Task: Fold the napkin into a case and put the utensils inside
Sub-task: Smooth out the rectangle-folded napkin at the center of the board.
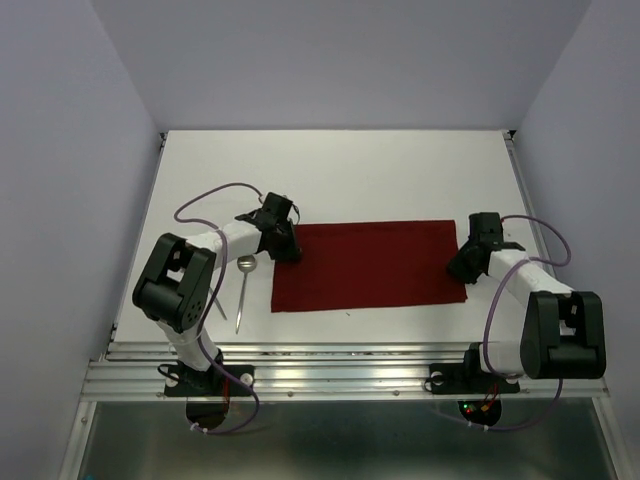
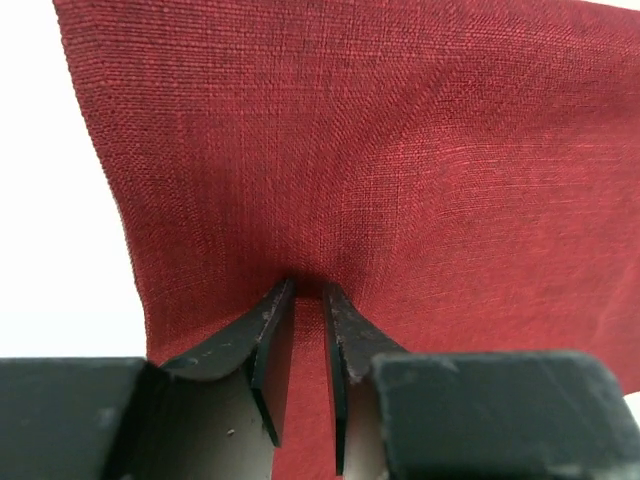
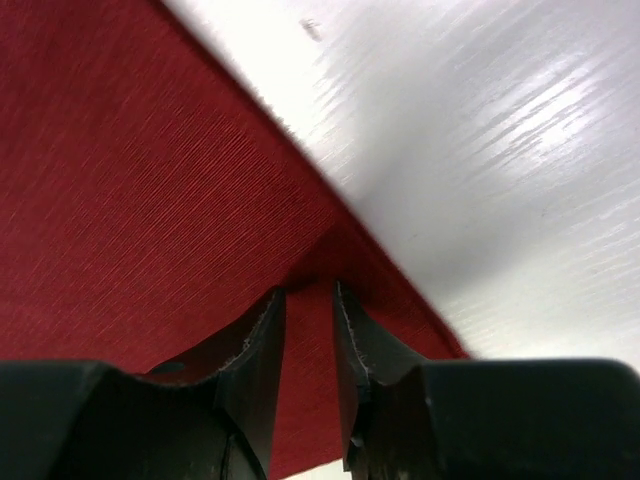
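Maroon napkin [image 1: 368, 265] lies flat mid-table, a wide rectangle, not yet a case. Left tool [image 2: 308, 290] is narrow, open over the cloth near its left edge toward the far corner. Right tool [image 3: 308, 288] is narrow too, open over the cloth near its right edge. For a clean fold, I judge both should lift together and level, with the cloth taut so the crease runs straight. Utensils [image 1: 241, 295] lie just left of the napkin beside the left arm, so that side is tight. Table [image 1: 340, 170] beyond the far edge is bare; the near edge sits close to the front rail.
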Tool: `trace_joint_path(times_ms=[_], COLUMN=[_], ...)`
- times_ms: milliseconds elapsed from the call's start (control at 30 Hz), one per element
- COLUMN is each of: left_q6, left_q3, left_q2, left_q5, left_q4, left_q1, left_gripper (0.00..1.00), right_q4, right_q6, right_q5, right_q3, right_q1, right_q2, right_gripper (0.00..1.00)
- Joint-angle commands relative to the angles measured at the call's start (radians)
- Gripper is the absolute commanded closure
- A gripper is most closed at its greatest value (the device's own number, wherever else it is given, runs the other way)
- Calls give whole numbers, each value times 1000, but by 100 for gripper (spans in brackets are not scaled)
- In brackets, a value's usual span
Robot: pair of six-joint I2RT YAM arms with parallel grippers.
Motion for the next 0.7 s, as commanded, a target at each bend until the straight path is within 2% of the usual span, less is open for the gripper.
trace_joint_path(times_ms=[0,167,200,367,467,667], left_q6=[26,61,64,52,18,-60], left_q3=[97,282,347,494,573,640], left_q2=[-46,11,29,155,231,354], left_q5=[-50,-31,9,159,234,321], left_q4=[-152,-169,-157,-73,-34,45], left_q1=[-18,-26,-34,-75,-93,-100], left_gripper=[69,67,67,66,66,67], right_q4=[2,93,104,133,139,142], right_q6=[-54,-57,-54,-48,-47,-42], right_q5=[-54,-193,-215,-293,-342,-390], right_q3=[82,199,250,453,573,720], right_q1=[-8,53,73,240,300,334], right_q2=[-62,-24,28,232,367,574], right_gripper=[67,68,69,70,71,83])
